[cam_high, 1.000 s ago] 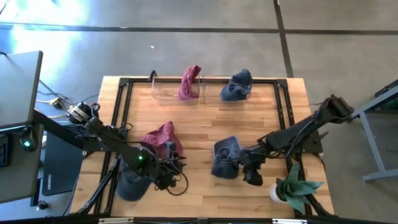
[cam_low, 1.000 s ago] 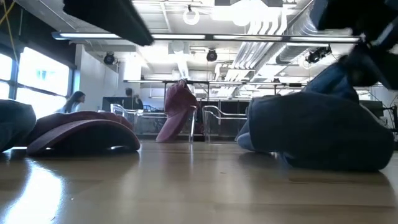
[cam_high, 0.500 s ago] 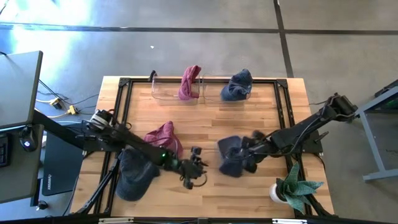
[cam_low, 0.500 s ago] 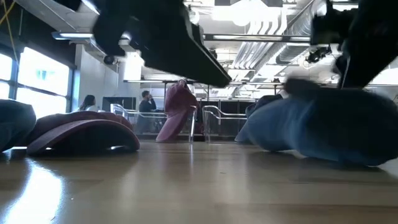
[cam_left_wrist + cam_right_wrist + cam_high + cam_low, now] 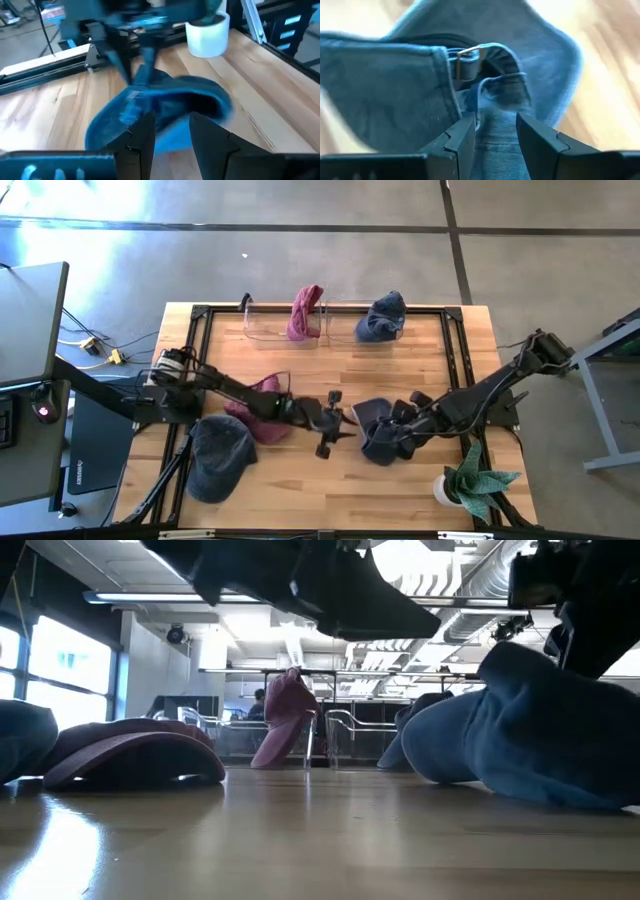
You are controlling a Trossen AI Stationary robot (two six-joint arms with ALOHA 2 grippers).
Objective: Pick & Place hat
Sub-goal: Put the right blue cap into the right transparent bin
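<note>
Here, the blue hat [image 5: 378, 430] is gripped at its back strap by the right gripper [image 5: 398, 442], the fingers [image 5: 462, 140] seen closed on the denim beside the metal buckle [image 5: 468, 64], with the hat lying on the table [image 5: 300, 370] just ahead of that gripper. The left gripper [image 5: 333, 427] is held just beside the hat's other side, its fingers [image 5: 145, 135] set narrowly apart with nothing between them. A red hat [image 5: 262, 408] and a dark hat [image 5: 218, 458] are seen behind the left gripper along its arm, and a potted plant [image 5: 470, 485] is placed near the right gripper's wrist.
</note>
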